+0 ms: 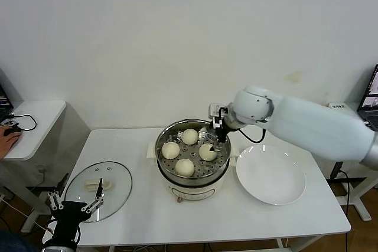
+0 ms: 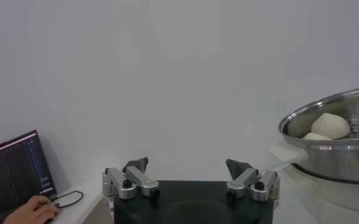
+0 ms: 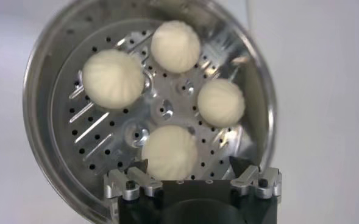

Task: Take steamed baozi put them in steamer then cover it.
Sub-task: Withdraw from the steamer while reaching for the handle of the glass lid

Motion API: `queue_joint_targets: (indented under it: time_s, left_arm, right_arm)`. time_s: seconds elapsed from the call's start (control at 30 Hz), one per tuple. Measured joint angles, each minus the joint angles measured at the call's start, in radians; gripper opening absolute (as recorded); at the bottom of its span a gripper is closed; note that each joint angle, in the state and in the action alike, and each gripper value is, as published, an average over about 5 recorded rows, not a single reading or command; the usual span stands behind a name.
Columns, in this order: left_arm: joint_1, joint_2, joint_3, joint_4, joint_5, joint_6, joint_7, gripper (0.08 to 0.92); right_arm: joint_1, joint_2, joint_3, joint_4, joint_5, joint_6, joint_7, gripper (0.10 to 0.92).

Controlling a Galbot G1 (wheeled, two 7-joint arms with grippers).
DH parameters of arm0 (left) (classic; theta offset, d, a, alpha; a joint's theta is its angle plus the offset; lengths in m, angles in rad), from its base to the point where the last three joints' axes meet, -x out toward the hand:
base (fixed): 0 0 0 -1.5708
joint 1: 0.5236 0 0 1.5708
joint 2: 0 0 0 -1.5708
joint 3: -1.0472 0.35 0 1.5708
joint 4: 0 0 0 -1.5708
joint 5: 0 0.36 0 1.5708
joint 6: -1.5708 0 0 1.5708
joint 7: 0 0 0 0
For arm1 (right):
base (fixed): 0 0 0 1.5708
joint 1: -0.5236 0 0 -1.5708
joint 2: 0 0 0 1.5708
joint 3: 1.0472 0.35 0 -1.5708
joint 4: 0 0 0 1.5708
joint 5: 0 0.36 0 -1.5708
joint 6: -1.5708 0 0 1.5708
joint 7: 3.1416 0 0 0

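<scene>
Four cream-white baozi [image 1: 189,136] lie on the perforated tray inside the steel steamer [image 1: 160,144] at the table's middle. My right gripper [image 1: 216,140] hangs open and empty over the steamer's right rim, just above the right-hand baozi [image 1: 208,151]. In the right wrist view the gripper [image 3: 189,163] is open above the nearest baozi [image 3: 169,152], with the steamer's rim [image 3: 39,91] around all the buns. The glass cover [image 1: 112,178] lies flat on the table's left. My left gripper [image 1: 75,202] is open and empty at the cover's near edge; it also shows in the left wrist view [image 2: 187,164].
A flat white plate [image 1: 270,175] lies right of the steamer. A side table [image 1: 35,116] stands at the far left with a person's hand [image 2: 30,210] and a laptop [image 2: 11,170]. The wall is close behind.
</scene>
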Motion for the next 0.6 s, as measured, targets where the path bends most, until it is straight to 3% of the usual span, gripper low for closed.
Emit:
queue_joint_targets:
  time_s: [0.27, 0.6]
  left_arm:
    - [0.006, -0.007, 0.002, 0.002, 0.007, -0.015, 0.002, 0.823]
    - [-0.004, -0.015, 0.014, 0.026, 0.014, -0.03, -0.007, 0.823]
  right_arm:
    - [-0.16, -0.164, 0.189, 0.143, 0.089, 0.058, 0.247, 0.823]
    - [-0.752, -0.208, 0.763, 0.283, 0.055, 0.307, 0.576, 0.823]
